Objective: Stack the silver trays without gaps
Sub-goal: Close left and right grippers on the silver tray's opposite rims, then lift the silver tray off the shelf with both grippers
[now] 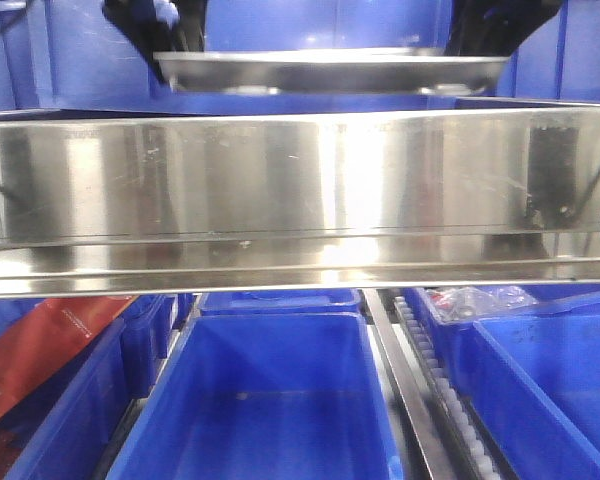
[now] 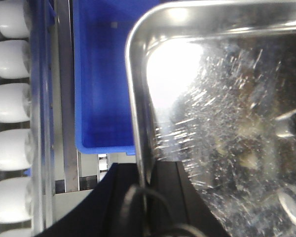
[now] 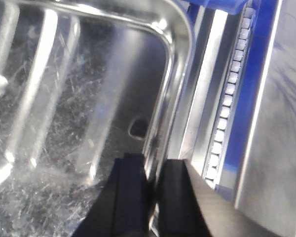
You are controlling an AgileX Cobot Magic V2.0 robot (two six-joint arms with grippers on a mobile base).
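Clamping shut on opposite rims of the shallow shiny stainless-steel tray [image 1: 330, 72], the left fingers [image 2: 166, 190] and right fingers [image 3: 132, 185] are holding it level, likely so it nests flush.

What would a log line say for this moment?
silver tray: held up, level | left gripper: clamped on rim | right gripper: clamped on rim | below: blue bin

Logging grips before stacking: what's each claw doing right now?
Left claw: closed on the tray rim.
Right claw: closed on the same tray, opposite end.
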